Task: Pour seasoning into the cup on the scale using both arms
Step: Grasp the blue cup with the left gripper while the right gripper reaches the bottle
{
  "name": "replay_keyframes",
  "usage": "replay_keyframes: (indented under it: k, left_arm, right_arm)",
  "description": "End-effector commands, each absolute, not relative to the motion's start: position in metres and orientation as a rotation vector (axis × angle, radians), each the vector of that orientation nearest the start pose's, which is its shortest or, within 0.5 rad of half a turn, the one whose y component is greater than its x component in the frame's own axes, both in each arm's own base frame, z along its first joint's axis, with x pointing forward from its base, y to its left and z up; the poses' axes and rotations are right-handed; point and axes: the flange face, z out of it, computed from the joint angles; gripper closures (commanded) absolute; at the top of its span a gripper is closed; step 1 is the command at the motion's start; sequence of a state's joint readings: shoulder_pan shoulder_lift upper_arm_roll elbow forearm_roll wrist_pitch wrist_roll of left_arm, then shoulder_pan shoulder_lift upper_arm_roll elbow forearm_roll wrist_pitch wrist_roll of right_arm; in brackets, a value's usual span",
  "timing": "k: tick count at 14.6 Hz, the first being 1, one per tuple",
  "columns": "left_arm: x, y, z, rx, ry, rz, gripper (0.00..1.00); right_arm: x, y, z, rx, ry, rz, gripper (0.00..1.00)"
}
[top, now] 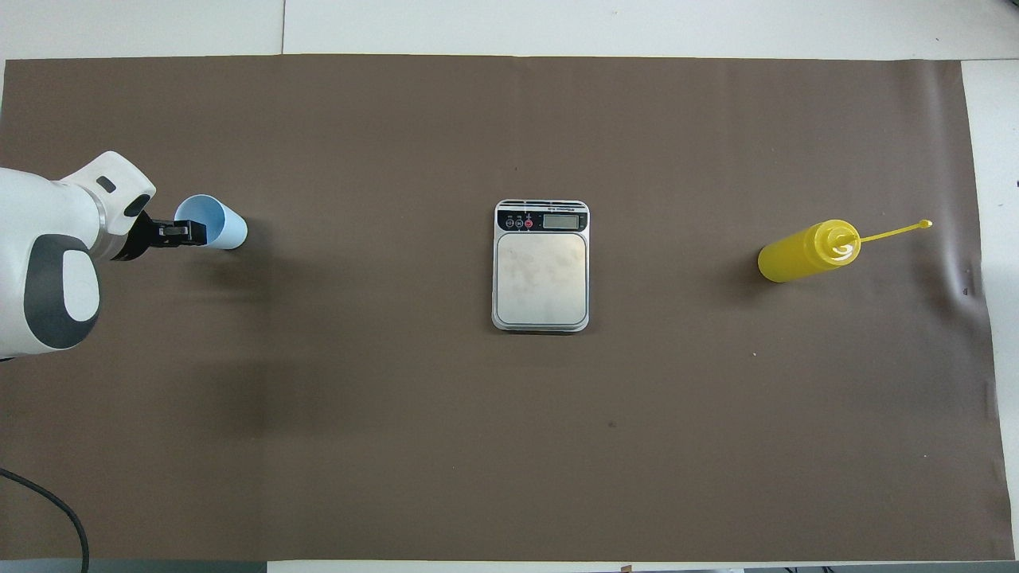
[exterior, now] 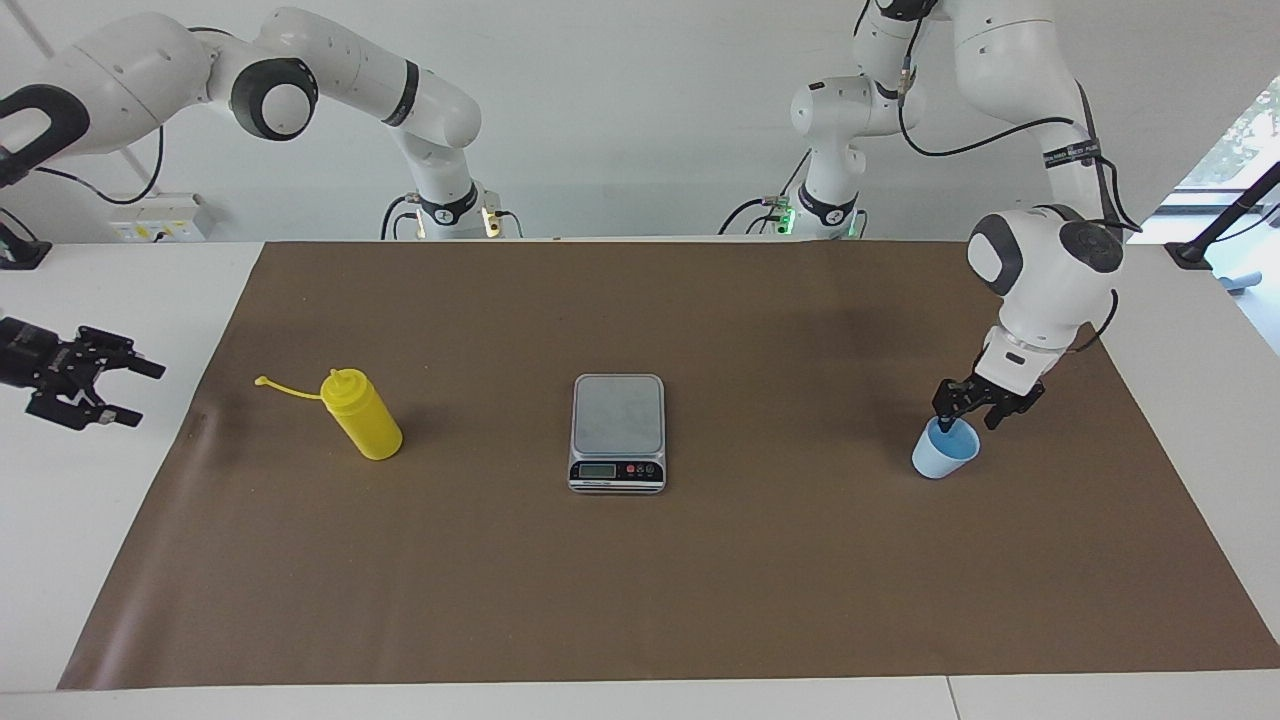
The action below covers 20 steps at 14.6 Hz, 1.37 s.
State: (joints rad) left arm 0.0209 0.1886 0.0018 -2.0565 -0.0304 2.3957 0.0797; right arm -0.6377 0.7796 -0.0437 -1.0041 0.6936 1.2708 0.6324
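Down at the cup [exterior: 944, 451] rim, left gripper [exterior: 962, 421] half-open astride its wall, grip uncertain.

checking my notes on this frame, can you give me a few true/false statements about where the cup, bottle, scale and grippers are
1. The blue cup stands on the scale. False: it stands on the brown mat, toward the left arm's end of the table.
2. The left gripper is at the cup's rim. True.
3. The yellow bottle is upright, untouched. True.
4. The right gripper holds the bottle. False: it is open, off the mat, apart from the bottle.
5. The scale's platform is bare. True.
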Motion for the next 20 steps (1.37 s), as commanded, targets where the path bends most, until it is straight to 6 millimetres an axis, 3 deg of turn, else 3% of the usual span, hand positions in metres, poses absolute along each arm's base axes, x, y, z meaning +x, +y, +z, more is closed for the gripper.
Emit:
replay_keyframes:
  k: [1, 2, 6, 8, 10, 11, 13, 18, 20]
  left_arm:
    - [0.588, 0.015, 0.359, -3.131, 0.059, -0.324, 1.0]
    - [0.588, 0.015, 0.359, -3.131, 0.059, -0.326, 1.0]
    - [0.592, 0.007, 0.372, -3.141, -0.024, -0.322, 1.0]
    - [0.593, 0.002, 0.406, -3.154, -0.012, -0.221, 1.0]
    - [0.594, -0.026, 0.436, -3.165, 0.006, -0.137, 1.0]
    - [0.595, -0.048, 0.445, -3.168, -0.04, -0.121, 1.0]
    - [0.589, -0.112, 0.45, -3.175, -0.153, -0.125, 1.0]
    - [0.54, -0.297, 0.453, -3.15, -0.426, -0.146, 1.0]
    - [0.525, -0.35, 0.454, -3.149, -0.466, -0.131, 1.0]
  right_arm:
    - [0.597, -0.385, 0.318, -1.72, 1.434, 0.737, 0.0]
    - [0.598, -0.385, 0.305, -1.66, 1.446, 0.762, 0.0]
    - [0.597, -0.373, 0.283, -1.46, 1.553, 0.881, 0.0]
    - [0.596, -0.373, 0.274, -1.448, 1.573, 0.884, 0.0]
    - [0.594, -0.359, 0.255, -1.409, 1.59, 0.925, 0.0]
    - [0.59, -0.353, 0.248, -1.39, 1.604, 0.936, 0.0]
    - [0.588, -0.334, 0.239, -1.357, 1.604, 0.971, 0.0]
    - [0.605, -0.286, 0.241, -1.38, 1.559, 1.02, 0.0]
    - [0.605, -0.277, 0.248, -1.373, 1.565, 1.006, 0.0]
